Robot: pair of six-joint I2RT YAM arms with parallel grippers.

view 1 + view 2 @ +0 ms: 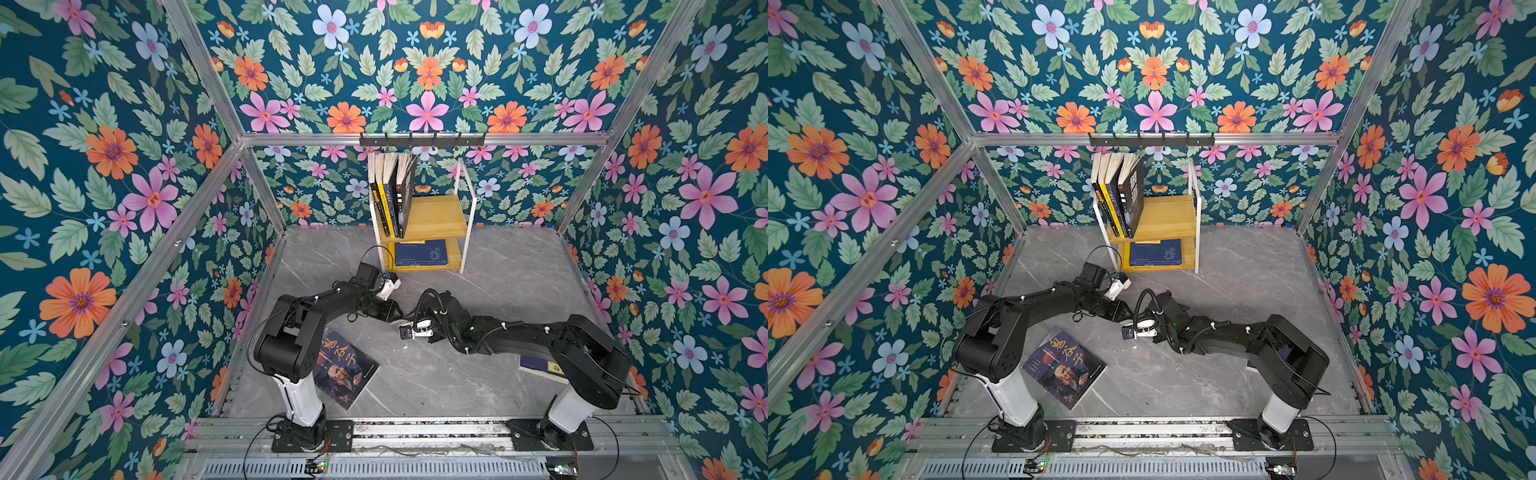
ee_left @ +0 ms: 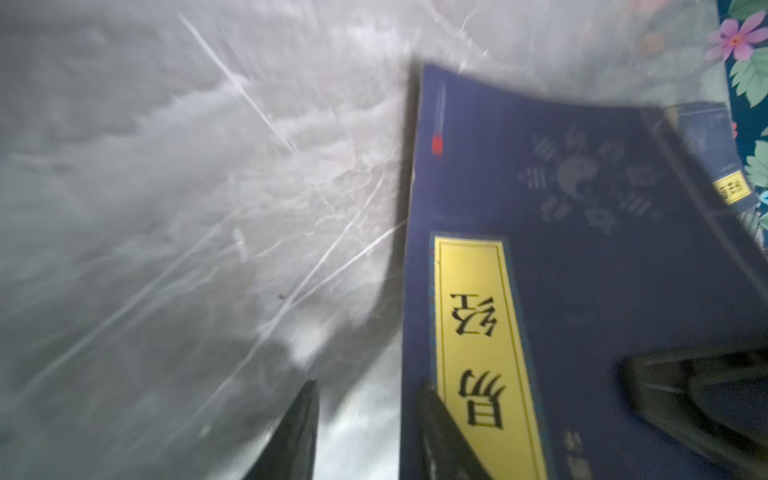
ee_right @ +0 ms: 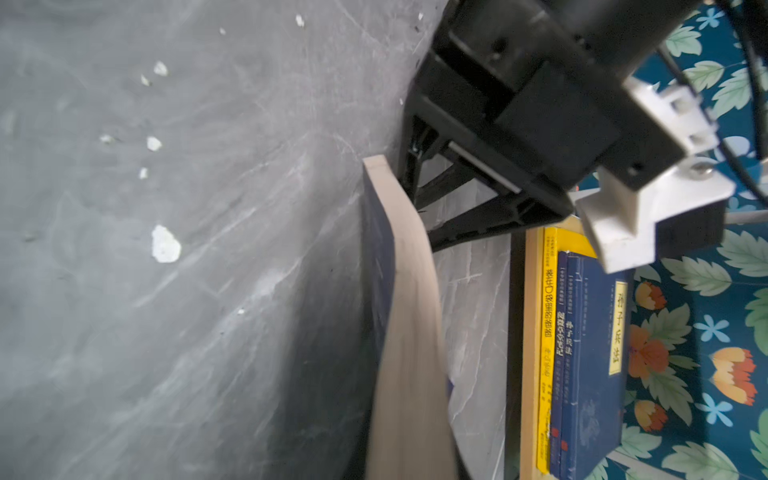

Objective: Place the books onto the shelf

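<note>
Grey marble-pattern table [image 1: 498, 291], as seen in both top views. The shelf [image 1: 436, 216] stands at its 12 o'clock edge. The top tier carries a row of upright books [image 1: 390, 195] at the left end. The lower tier holds a flat stack of two navy books on a yellow one.

Loose stock:
- The portrait-cover book [image 1: 345, 368] lies flat at 7 o'clock, partly under the left arm.
- A half-hidden navy book [image 1: 540, 368] lies at 4 o'clock under the right arm.

At table centre the labelled navy book [image 2: 582, 270] is turned on edge between both grippers. The right gripper [image 2: 656, 378], at that book's 4 o'clock, is clamped on it. The left gripper [image 2: 368, 384], at its 10 o'clock, has its fingers parted. One finger crosses the cover and the other is off the book's edge, so it has no hold.
</note>
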